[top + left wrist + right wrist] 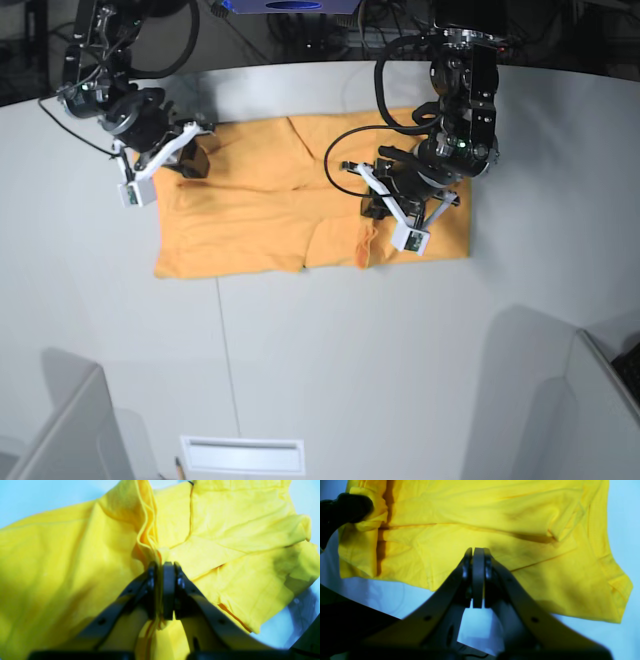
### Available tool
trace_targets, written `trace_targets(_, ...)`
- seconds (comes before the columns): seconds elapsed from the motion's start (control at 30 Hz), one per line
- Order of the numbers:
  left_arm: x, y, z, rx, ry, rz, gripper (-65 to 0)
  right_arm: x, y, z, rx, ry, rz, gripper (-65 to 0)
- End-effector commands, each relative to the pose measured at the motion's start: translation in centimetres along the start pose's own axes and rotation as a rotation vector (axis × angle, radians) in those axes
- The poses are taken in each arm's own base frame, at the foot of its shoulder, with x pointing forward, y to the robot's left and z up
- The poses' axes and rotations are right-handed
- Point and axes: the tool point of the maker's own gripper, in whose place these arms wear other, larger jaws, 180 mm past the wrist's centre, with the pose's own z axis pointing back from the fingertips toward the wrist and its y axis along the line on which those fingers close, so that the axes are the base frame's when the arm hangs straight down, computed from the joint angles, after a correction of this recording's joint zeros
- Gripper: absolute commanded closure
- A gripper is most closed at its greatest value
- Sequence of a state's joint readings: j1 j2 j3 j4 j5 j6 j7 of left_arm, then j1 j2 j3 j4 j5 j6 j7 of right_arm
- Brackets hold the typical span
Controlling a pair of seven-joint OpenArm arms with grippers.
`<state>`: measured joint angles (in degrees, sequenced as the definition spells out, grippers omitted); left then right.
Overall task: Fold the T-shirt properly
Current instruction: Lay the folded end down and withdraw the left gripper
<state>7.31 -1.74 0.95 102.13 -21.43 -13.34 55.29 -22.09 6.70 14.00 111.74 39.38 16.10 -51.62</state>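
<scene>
The yellow-orange T-shirt (260, 220) lies spread across the white table (330, 360), with folds and creases toward its right side. In the base view my left gripper (383, 208) is down on the shirt's right part. The left wrist view shows that gripper (165, 563) shut on a pinched ridge of the T-shirt (62, 562), with cloth running between the fingers. My right gripper (192, 160) sits at the shirt's far left corner. In the right wrist view it (478, 550) is shut, pads together with nothing seen between them, tips over the T-shirt (495, 512).
Cables and dark equipment (300, 30) line the table's back edge. A slot (242, 455) is set into the front of the table. Grey panels stand at the front left (55, 420) and front right (570, 400).
</scene>
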Motion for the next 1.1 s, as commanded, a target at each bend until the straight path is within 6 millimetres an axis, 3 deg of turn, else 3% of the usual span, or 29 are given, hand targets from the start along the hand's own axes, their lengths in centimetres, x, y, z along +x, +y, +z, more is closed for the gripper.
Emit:
trace_targets(0.0, 1.5, -0.5, 0.2, -0.019, -0.048, -0.005, 0.0, 1.2, 0.3, 0.3, 0.014, -0.04, 0.017, 0.0)
trace_targets(0.23, 1.4, -0.7, 0.1, -0.023, -0.045, 0.001, 0.0, 1.3, 0.3, 0.3, 0.014, -0.041, 0.019, 0.0)
trace_targets(0.3, 1.1, -0.9, -0.1, -0.031, -0.035, 0.001, -10.4, 1.3, 0.3, 0.3, 0.014, -0.041, 0.019, 0.0)
trace_targets(0.43, 0.5, -4.0, -1.6, -0.105, 0.005, -0.054, -33.6, 1.3, 0.3, 0.3, 0.014, -0.041, 0.019, 0.0)
trace_targets(0.53, -0.1, -6.5, -2.8, -0.162, 0.037, -0.072, -43.6, 1.3, 0.3, 0.3, 0.016, -0.042, 0.018, 0.0)
trace_targets(0.63, 0.3, -8.1, -3.1, -0.193, 0.024, -0.044, -47.7, 1.3, 0.3, 0.3, 0.014, -0.044, 0.017, 0.0)
trace_targets(0.8, 2.3, -8.4, -1.5, -0.192, -0.048, -0.059, -47.1, 2.7, -2.1, 1.4, -0.053, -0.098, -0.02, 0.0)
trace_targets(0.87, 2.3, -5.6, 0.1, -0.125, -0.074, -0.048, -45.6, 3.3, -3.3, 2.0, -0.087, -0.11, -0.046, 0.0)
trace_targets(0.93, 2.2, -1.7, 2.5, -0.021, -0.111, -0.013, -36.2, 3.8, -4.4, 2.5, -0.118, -0.099, -0.07, 0.0)
trace_targets(1.0, 1.3, 2.3, 4.6, 0.087, -0.123, 0.039, -21.4, 4.1, -5.1, 2.8, -0.134, -0.076, -0.089, 0.0)
trace_targets(1.03, 0.7, 4.6, 5.6, 0.148, -0.121, 0.068, -11.5, 4.5, -5.5, 2.8, -0.139, -0.067, -0.096, -2.9)
trace_targets(1.07, 0.2, 6.7, 6.6, 0.203, -0.121, 0.096, -1.8, 5.0, -5.7, 2.7, -0.14, -0.06, -0.103, -13.4)
